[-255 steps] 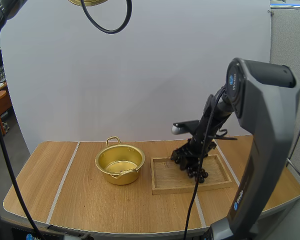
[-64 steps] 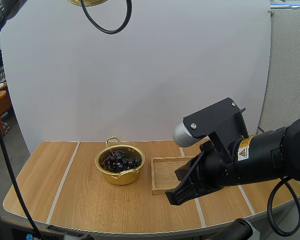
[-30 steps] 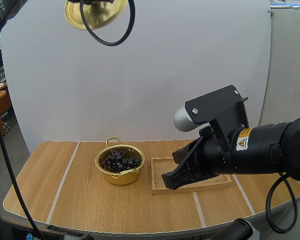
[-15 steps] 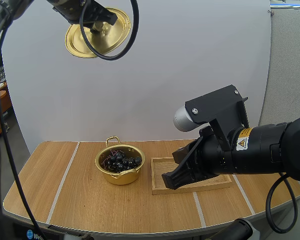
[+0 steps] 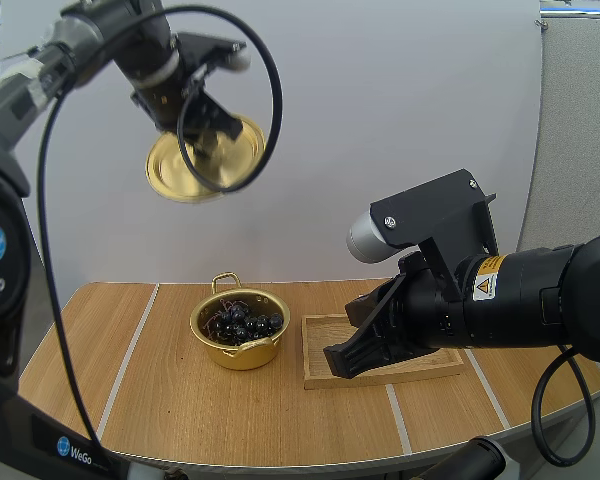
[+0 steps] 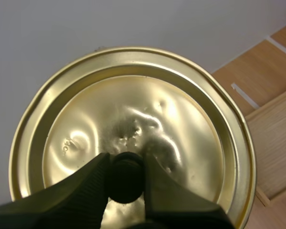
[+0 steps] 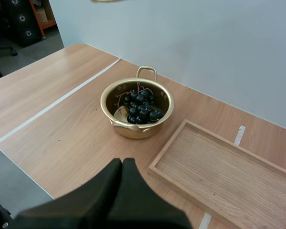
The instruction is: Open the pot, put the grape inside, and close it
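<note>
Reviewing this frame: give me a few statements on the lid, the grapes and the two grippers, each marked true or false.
1. The grapes lie inside the pot. True.
2. The lid sits on the pot. False: the left gripper holds it in the air, pinching its knob.
3. The right gripper is shut on nothing. True: its fingers lie together as one wedge.
4. The grapes rest on the wooden tray. False: they are in the pot, which stands beside the tray.
</note>
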`<state>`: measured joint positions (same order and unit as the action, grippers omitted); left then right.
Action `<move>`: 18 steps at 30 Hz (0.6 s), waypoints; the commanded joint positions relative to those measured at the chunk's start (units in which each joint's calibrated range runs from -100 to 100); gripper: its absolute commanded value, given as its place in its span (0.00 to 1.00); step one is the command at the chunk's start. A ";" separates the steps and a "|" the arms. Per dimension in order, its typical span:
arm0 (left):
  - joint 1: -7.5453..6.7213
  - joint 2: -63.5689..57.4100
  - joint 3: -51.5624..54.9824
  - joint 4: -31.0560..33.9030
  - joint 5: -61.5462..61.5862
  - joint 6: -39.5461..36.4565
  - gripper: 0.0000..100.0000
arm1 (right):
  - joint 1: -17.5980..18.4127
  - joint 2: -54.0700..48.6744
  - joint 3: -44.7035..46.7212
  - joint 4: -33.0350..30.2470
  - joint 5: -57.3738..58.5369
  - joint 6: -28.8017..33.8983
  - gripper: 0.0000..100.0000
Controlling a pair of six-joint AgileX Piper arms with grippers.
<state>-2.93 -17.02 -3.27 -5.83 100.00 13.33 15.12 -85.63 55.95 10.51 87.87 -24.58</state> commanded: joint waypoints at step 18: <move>-0.24 15.81 13.43 -4.60 0.00 5.17 0.00 | -0.19 0.02 0.01 -0.21 -0.90 -0.36 0.00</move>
<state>-2.93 -3.34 4.91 -9.22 100.00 16.42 15.12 -85.63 55.95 10.40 87.87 -24.58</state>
